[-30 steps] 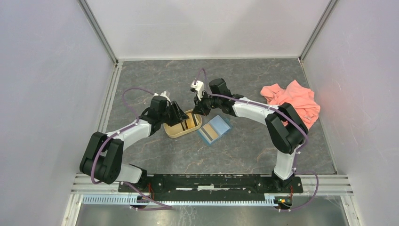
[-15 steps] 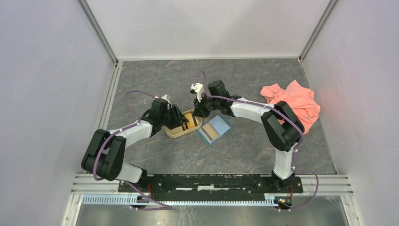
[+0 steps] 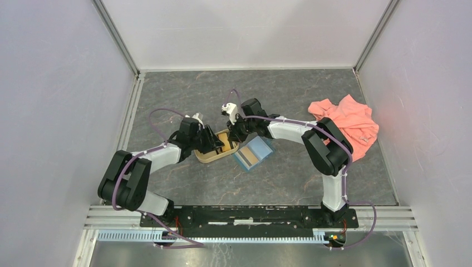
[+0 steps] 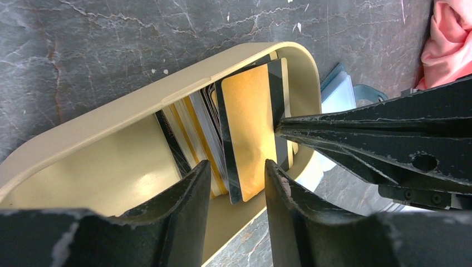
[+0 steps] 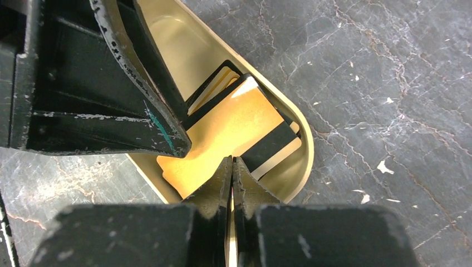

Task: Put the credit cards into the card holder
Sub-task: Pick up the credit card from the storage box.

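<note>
right claw (image 5: pixel 232 167): tips shut, resting against the face of a gold card (image 5: pixel 222 130) with a black stripe | card: leaning inside the tan oval tray (image 5: pixel 305 158), dark-edged cards (image 5: pixel 220 75) just behind it | left claw (image 5: pixel 177 129): dipped into the tray, beside the cards | tray: on the grey marbled bench (image 5: pixel 378 83)

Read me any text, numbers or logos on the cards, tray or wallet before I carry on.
None can be read.
The gold card touched by the right pincer: blank gold face, black stripe, no print.
The other cards in the tan tray: edge-on, faces hidden.
The card holder and pink cloth: no marks visible, small in the top view.
</note>
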Action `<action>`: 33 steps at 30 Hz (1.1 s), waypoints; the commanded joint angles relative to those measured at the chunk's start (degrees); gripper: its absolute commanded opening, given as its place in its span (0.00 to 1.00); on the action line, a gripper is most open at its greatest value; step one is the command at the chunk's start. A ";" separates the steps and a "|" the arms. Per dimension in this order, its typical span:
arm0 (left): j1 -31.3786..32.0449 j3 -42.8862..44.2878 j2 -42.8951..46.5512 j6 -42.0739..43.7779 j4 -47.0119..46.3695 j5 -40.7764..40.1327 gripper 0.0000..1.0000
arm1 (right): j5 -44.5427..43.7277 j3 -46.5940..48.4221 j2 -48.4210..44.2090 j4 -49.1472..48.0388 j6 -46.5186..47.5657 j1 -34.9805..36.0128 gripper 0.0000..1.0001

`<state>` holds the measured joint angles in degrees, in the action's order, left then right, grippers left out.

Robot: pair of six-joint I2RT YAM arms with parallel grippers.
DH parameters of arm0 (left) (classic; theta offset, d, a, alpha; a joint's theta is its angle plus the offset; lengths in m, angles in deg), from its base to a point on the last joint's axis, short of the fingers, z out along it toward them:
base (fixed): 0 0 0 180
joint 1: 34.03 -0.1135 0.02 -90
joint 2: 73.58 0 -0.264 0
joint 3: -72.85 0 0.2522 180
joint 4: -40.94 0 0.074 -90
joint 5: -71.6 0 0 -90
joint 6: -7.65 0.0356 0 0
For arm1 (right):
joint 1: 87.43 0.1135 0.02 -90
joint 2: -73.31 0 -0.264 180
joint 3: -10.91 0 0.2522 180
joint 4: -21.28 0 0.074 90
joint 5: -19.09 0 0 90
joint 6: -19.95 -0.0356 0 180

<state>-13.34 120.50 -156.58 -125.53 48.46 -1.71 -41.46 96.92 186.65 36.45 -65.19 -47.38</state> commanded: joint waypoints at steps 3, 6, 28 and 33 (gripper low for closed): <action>-0.13 -1.14 -1.25 -2.65 -4.75 2.60 0.40 | -3.37 2.44 1.02 1.92 1.73 0.43 0.04; -0.12 -1.28 -1.69 -3.03 -5.14 2.81 0.38 | -3.20 2.55 1.28 1.93 1.73 0.59 0.04; -4.59 -4.76 0.86 -6.41 -9.82 8.51 0.02 | 0.21 3.23 -3.18 2.07 4.10 0.61 0.25; -6.03 -4.34 2.60 -5.16 -7.90 10.05 0.02 | 2.22 3.11 -6.45 2.48 6.31 0.57 0.36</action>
<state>-18.08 116.28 -155.99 -131.56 39.46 7.56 -41.74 97.73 185.58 39.25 -61.21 -47.03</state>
